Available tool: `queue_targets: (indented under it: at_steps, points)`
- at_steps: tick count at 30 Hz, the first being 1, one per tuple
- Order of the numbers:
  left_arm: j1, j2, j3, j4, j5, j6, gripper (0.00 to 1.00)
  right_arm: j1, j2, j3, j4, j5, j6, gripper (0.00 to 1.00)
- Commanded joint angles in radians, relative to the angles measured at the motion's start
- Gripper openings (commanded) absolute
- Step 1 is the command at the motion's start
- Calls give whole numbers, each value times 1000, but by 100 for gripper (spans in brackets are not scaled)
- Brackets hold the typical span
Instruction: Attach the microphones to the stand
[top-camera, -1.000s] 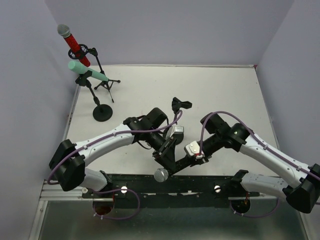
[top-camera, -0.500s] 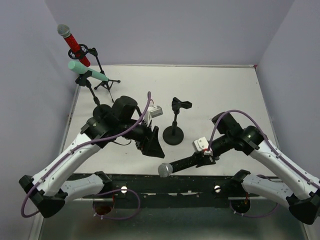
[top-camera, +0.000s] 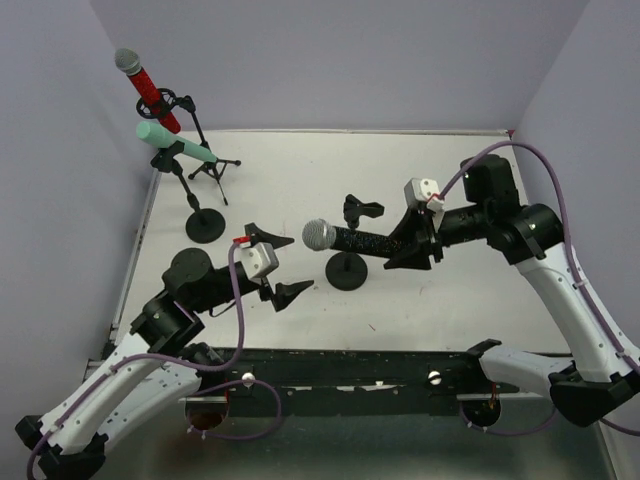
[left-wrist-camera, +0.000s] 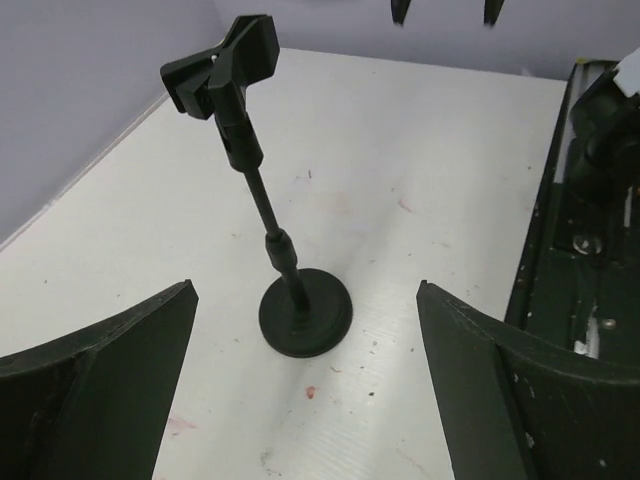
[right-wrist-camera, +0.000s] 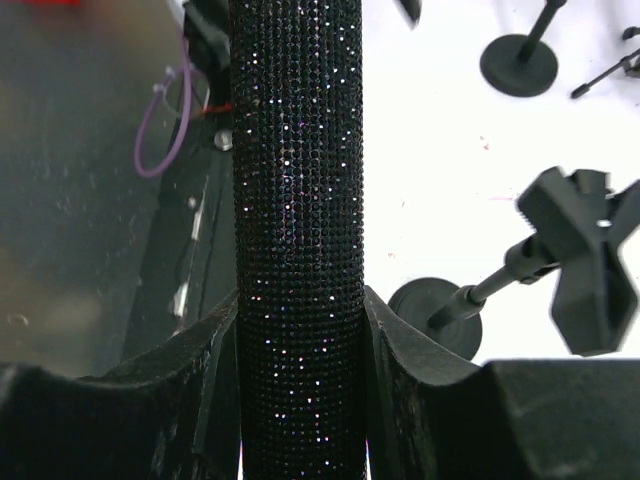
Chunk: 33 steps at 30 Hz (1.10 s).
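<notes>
My right gripper is shut on the black microphone, held level above the table, its grey mesh head pointing left. The glittery black body fills the right wrist view. It hangs just in front of the empty black stand, whose clip is bare; the stand shows in the left wrist view and the right wrist view. My left gripper is open and empty, left of that stand. The red microphone and the mint-green microphone sit clipped on stands at the far left.
The round-base stand and the tripod stand stand at the far left by the left wall. A black rail runs along the near table edge. Purple walls close in the left, back and right sides.
My right arm has lifted the black microphone from the near edge up and back to the empty stand. My left arm has moved up and toward the back, its gripper open.
</notes>
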Motion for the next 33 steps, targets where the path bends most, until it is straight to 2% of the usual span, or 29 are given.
queue_targets:
  at_steps: [1,6,15,24,30,33]
  points:
    - [8,43,-115,348,9,130,98,-70,37,82,138,-88,253,13]
    - [25,187,-82,491,57,184,98,-188,38,41,348,-80,439,13]
    - [117,411,35,674,322,90,95,-363,41,-89,535,-251,467,13]
    - [126,555,141,654,469,102,92,-387,44,-191,613,-361,421,13]
    - [131,630,202,562,491,144,81,-393,33,-226,676,-372,470,13]
    - [135,650,208,577,483,147,81,-400,33,-243,708,-377,496,13]
